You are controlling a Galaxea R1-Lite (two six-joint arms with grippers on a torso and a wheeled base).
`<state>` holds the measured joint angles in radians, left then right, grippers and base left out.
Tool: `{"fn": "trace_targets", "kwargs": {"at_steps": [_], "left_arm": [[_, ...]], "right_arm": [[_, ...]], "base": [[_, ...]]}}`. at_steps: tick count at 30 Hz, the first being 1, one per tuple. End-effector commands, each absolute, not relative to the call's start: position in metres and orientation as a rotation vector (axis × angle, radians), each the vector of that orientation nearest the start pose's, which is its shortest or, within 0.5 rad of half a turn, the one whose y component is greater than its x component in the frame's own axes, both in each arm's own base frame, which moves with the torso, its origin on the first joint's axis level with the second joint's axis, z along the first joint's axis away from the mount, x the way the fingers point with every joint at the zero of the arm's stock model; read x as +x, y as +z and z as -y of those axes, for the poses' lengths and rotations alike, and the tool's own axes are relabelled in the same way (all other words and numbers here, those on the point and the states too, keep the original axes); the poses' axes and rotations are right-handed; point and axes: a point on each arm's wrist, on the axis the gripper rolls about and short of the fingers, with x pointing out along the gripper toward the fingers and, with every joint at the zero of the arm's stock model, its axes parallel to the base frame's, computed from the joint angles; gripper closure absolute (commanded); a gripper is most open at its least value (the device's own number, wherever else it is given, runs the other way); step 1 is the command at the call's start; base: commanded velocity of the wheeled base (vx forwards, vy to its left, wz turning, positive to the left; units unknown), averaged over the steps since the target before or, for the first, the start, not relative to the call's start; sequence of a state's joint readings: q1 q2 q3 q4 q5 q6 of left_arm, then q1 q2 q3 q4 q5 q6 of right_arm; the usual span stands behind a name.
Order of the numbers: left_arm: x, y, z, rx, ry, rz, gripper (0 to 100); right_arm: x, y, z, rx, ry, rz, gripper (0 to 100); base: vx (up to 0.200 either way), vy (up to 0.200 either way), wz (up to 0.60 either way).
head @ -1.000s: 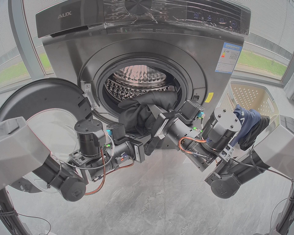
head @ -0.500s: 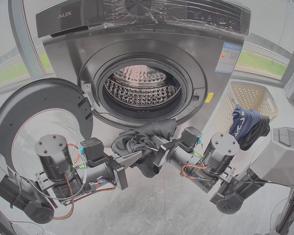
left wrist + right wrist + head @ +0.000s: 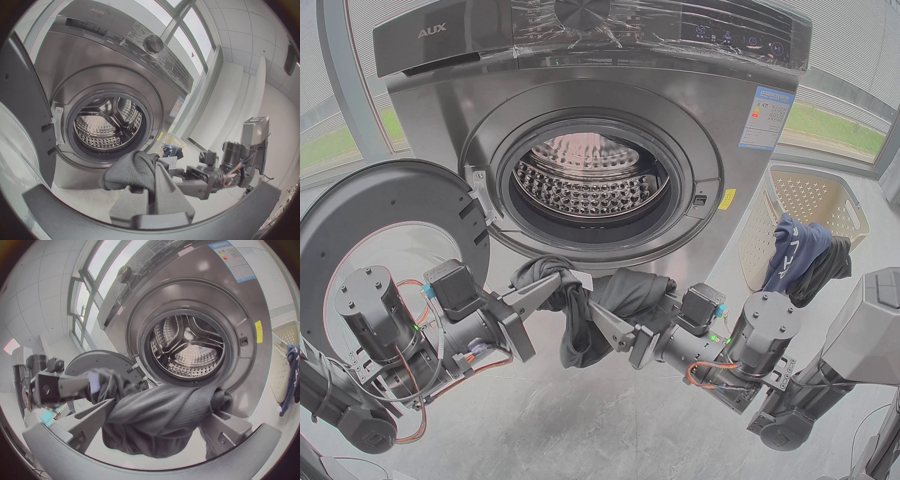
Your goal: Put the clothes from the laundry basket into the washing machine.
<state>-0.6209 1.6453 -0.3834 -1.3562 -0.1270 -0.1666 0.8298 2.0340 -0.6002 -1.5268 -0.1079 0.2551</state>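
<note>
Head view: washing machine [image 3: 700, 125] with its round door [image 3: 381, 206] swung open to the left, exposing the steel drum [image 3: 584, 172]. A dark grey garment [image 3: 594, 306] hangs in the air near the machine's front, below the opening and outside the drum, above the grey floor [image 3: 600, 412]. The left gripper [image 3: 553, 282] pinches the garment's left end between closed fingers. The right gripper [image 3: 159, 415] has its fingers spread wide, the cloth bunched between and draped over them. To the right stands the laundry basket [image 3: 819, 200], with a navy garment [image 3: 797, 250] and a black one [image 3: 831, 265] hanging over its near rim.
</note>
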Motion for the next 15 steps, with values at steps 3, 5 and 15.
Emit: {"fn": "trace_targets", "kwargs": {"at_steps": [3,5,15], "left_arm": [[0.215,0.175,0.147,-0.197,-0.706,0.084,100],[0.216,0.175,0.147,-0.198,-0.705,0.087,100],[0.217,0.179,0.148,-0.205,-0.694,0.107,100]], "right_arm": [[0.21,0.095,-0.231,0.237,0.729,-0.109,0],[0.209,0.086,-0.232,0.221,0.73,-0.141,0],[0.194,0.065,-0.234,0.173,0.762,-0.23,0]], "base": [[0.0,0.0,0.0],[0.0,0.0,0.0],[0.0,0.0,0.0]]}}
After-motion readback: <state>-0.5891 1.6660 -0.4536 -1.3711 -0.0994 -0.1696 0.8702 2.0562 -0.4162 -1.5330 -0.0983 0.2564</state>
